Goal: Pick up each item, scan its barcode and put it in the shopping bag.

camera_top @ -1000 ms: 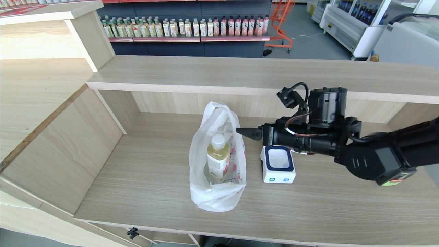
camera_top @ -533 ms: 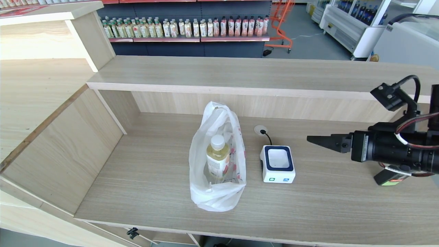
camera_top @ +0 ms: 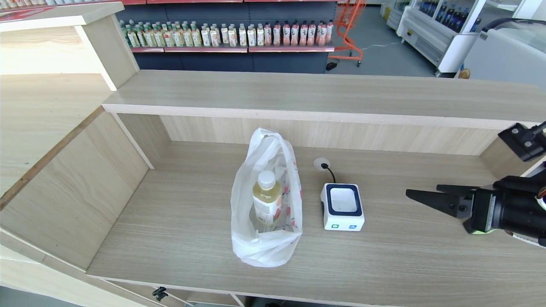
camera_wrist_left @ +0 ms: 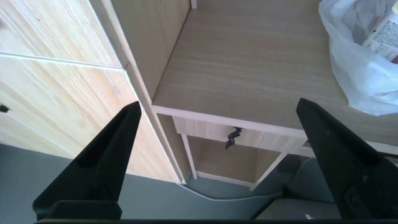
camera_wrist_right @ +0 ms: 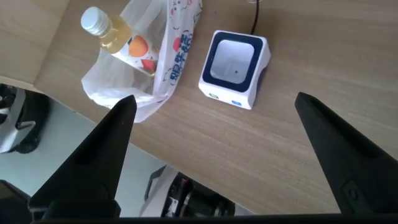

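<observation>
A white plastic shopping bag (camera_top: 256, 247) stands open on the wooden counter (camera_top: 405, 264), with a bottle of yellowish drink (camera_top: 266, 200) upright inside it. To the bag's right lies the white barcode scanner (camera_top: 342, 207) with its blue-framed window facing up. My right gripper (camera_top: 422, 190) hovers open and empty to the right of the scanner, pointing left. In the right wrist view the gripper (camera_wrist_right: 214, 98) looks down on the scanner (camera_wrist_right: 235, 59), the bag (camera_wrist_right: 168, 62) and the bottle (camera_wrist_right: 115, 37). My left gripper (camera_wrist_left: 217, 104) is open and empty, high up near the counter's front left corner, with the bag (camera_wrist_left: 367, 56) off to one side.
A raised ledge (camera_top: 298, 91) runs along the back of the counter and a wooden side panel (camera_top: 76, 187) closes its left end. The scanner's cable enters a grommet (camera_top: 322, 163) behind it. A drawer with a key (camera_wrist_left: 232, 138) sits under the counter's front edge.
My right arm has drawn back to the right, from beside the bag's mouth past the scanner to the counter's right side. The head camera shifted slightly.
</observation>
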